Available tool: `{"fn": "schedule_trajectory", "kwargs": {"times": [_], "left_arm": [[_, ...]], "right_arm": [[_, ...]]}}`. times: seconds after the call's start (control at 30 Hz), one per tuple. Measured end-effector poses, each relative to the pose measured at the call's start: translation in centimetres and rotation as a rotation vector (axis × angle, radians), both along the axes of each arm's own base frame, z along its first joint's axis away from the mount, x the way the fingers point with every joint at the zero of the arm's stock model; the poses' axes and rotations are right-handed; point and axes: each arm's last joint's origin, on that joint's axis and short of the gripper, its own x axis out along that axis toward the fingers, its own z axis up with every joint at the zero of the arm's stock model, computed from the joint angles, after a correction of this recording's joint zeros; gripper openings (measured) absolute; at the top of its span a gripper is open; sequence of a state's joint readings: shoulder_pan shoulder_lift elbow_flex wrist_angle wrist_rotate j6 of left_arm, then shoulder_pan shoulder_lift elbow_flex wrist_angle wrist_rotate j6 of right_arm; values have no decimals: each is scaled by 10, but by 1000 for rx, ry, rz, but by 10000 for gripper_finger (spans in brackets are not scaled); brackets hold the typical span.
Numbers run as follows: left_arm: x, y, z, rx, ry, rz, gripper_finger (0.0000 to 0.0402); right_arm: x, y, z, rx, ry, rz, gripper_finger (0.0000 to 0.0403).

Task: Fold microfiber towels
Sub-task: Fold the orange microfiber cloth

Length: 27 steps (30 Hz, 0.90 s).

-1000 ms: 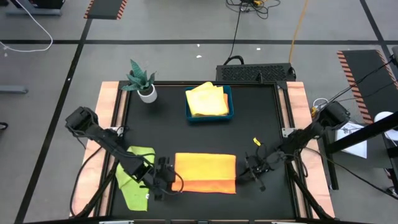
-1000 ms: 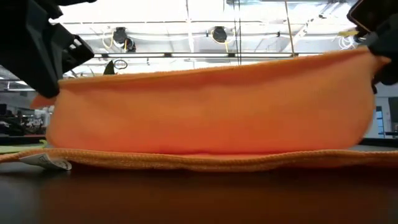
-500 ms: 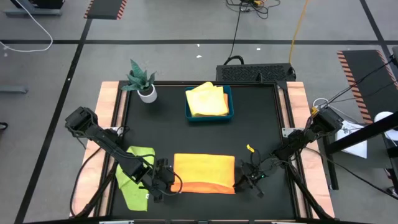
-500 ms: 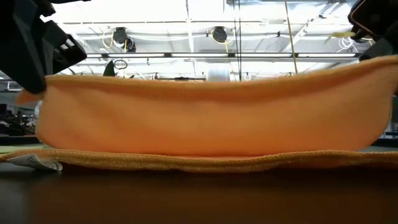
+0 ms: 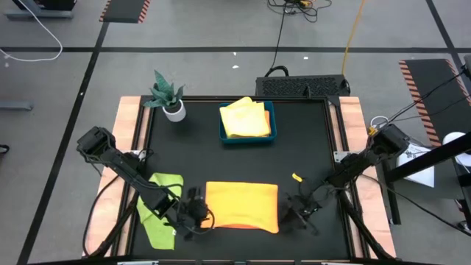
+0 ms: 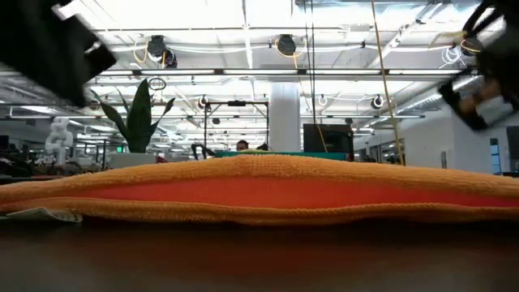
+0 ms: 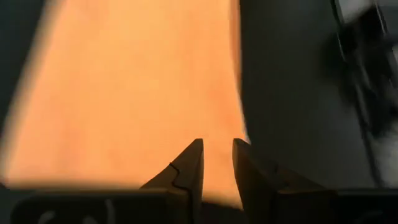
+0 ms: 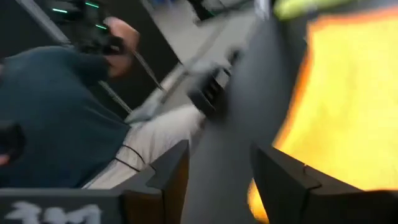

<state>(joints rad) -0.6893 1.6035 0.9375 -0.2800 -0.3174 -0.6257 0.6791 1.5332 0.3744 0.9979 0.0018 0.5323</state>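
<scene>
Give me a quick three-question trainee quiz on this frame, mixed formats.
1. True or false: the orange microfiber towel lies folded flat on the black table, between the two grippers.
2. Multiple choice: where is the yellow microfiber towel? A) under the left gripper B) in the blue rectangular tray C) beside the potted plant on the bare table.
3. Fill in: the lime green microfiber towel lies at the table's ___ side, under the left arm.

Key:
1. True. The left gripper and right gripper both stand open, holding nothing, at its ends.
2. B.
3. Left.
</scene>
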Motion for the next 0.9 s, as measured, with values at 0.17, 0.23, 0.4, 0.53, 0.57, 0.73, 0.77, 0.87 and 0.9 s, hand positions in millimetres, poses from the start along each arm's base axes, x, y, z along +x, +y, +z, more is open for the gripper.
{"fn": "schedule_trajectory", "kwargs": {"times": [0.17, 0.23, 0.4, 0.53, 0.57, 0.73, 0.77, 0.87, 0.9], "left_arm": [[16, 2, 3, 174, -192, 11, 87], [21, 6, -3, 202, -171, -41, 88], [42, 24, -9, 229, -190, -9, 88], [64, 43, 1, 335, -349, 34, 88], [70, 49, 4, 359, -380, 30, 87], [90, 101, 1, 474, -329, 18, 88], [94, 116, 1, 446, -319, 26, 88], [103, 154, 1, 283, -316, 27, 88], [104, 162, 2, 233, -326, 18, 88]], "right_arm": [[2, -8, 22, -146, -250, -37, 168], [3, -13, 28, -222, -324, -105, 169], [8, -30, 29, -347, -379, -193, 169], [14, -53, 22, -436, -371, -272, 169], [16, -59, 21, -457, -366, -294, 169], [21, -93, 12, -500, -310, -398, 169], [21, -99, 10, -491, -300, -390, 169], [22, -117, 7, -432, -270, -380, 169], [21, -123, 6, -411, -255, -391, 169]]}}
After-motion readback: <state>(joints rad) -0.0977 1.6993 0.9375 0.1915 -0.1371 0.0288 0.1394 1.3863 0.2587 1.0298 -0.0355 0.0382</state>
